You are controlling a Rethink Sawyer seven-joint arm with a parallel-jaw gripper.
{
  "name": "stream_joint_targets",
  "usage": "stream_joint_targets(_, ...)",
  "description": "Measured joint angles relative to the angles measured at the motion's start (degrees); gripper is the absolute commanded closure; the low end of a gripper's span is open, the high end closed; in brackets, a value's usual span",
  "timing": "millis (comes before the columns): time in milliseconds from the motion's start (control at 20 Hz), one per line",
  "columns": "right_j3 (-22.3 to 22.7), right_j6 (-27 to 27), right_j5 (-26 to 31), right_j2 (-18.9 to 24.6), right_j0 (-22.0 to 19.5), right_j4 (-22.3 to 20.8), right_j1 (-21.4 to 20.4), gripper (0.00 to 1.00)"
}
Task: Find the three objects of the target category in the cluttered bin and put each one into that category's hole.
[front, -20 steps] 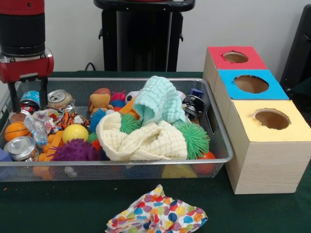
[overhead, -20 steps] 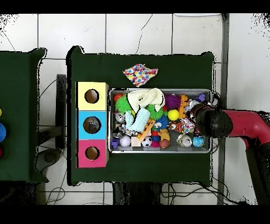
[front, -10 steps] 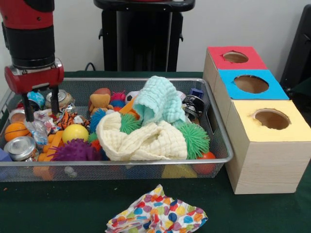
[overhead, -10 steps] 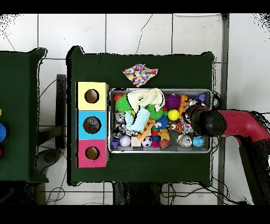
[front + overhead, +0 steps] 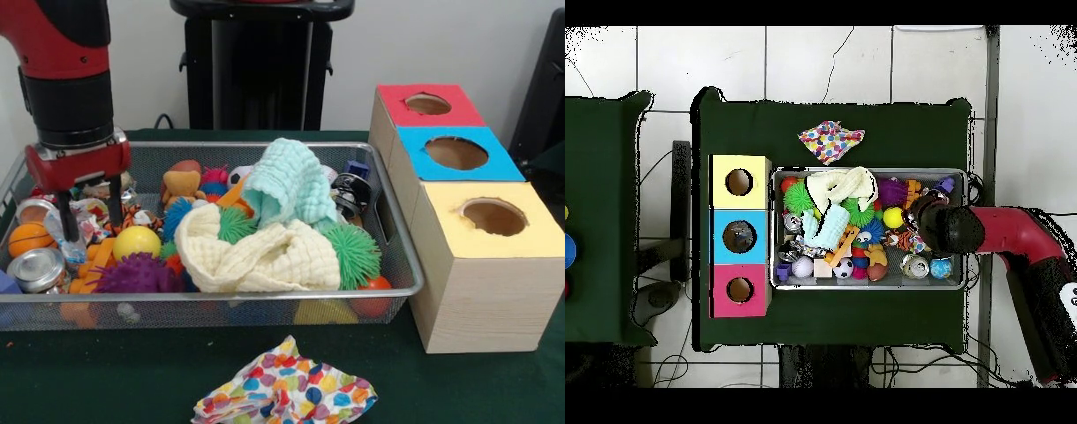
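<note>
Gripper (image 5: 91,225): down inside the wire bin (image 5: 402,265) at its left end, two thin fingers (image 5: 66,221) apart, nothing clamped between them.
Under the gripper: a crinkled wrapper (image 5: 75,231) and a tiger-striped toy (image 5: 128,216), just beside a yellow ball (image 5: 136,240).
Left corner: silver can (image 5: 35,268), orange ball (image 5: 26,237).
Middle of bin: mint cloth (image 5: 287,181) draped over cream cloth (image 5: 265,256), spiky green balls (image 5: 353,252) poking out.
Holes: red box (image 5: 426,105), blue box (image 5: 455,153), yellow box (image 5: 490,221) in a row right of the bin.
Table front: confetti-print cloth (image 5: 282,393).
</note>
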Motion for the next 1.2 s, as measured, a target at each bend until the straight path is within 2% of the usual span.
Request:
stream_joint_targets(250,-0.07,0.00,-0.18,0.00,0.45,-0.05,-0.27,0.00)
stream_joint_targets(850,1.15,0.00,-0.17,-0.01,0.91,0.55,-7.86,0.00)
stream_joint_targets(1200,1.16,0.00,-0.17,0.00,0.92,0.65,-8.32,0.00)
